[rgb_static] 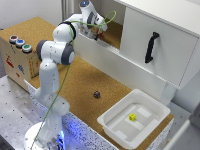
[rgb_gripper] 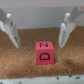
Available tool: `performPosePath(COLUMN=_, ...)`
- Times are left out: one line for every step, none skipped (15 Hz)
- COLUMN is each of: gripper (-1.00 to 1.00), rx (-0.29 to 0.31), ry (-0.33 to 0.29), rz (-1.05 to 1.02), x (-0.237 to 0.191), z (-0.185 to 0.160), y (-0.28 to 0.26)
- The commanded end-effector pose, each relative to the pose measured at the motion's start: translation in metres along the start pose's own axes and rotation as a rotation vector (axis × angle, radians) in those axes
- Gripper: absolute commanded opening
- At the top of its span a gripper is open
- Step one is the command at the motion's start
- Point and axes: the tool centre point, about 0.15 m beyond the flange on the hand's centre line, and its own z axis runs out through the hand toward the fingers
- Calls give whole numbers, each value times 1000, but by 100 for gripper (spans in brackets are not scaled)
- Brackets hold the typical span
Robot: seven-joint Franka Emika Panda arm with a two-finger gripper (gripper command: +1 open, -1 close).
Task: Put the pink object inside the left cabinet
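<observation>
The pink object (rgb_gripper: 45,52) is a small reddish-pink cube with black letters. It rests on the cork-brown floor (rgb_gripper: 17,64) of the left cabinet (rgb_static: 114,34). In the wrist view my gripper (rgb_gripper: 38,44) is open, one finger (rgb_gripper: 12,32) on each side of the cube and not touching it. In the exterior view my gripper (rgb_static: 98,31) reaches over the low white front wall (rgb_static: 102,54) into the bay. The cube is partly hidden there behind the hand.
The right bay has a white door with a black handle (rgb_static: 151,47). A dark maroon small object (rgb_static: 96,94) lies on the cork table. A white plastic tray (rgb_static: 111,122) holds a yellow cube (rgb_static: 132,117). A wooden box with buttons (rgb_static: 17,52) stands at the exterior view's left.
</observation>
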Motion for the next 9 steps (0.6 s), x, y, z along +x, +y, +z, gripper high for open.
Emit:
performPosePath(gripper=100, rx=-125, ry=96, rz=2, x=-21, z=-56, y=-19)
performPosePath(gripper=100, rx=-117, ry=120, rz=-8, x=-28, z=-69, y=-25)
performPosePath(gripper=100, rx=-107, ry=124, rz=-22, x=-35, z=-78, y=-31)
performPosePath(gripper=100, rx=-101, ry=130, rz=-30, x=-44, z=-89, y=-37)
performPosePath(gripper=100, rx=-98, ry=137, rz=-40, x=-55, z=-100, y=-41)
performPosePath(gripper=100, rx=-93, ry=127, rz=-57, x=-66, z=-108, y=-45)
performPosePath(gripper=100, rx=-89, ry=117, rz=-58, x=-81, z=-115, y=-47)
performPosePath(gripper=100, rx=-80, ry=95, rz=-69, x=-94, z=-118, y=-50)
performPosePath(gripper=100, rx=-87, ry=82, rz=-74, x=-111, z=-124, y=-50)
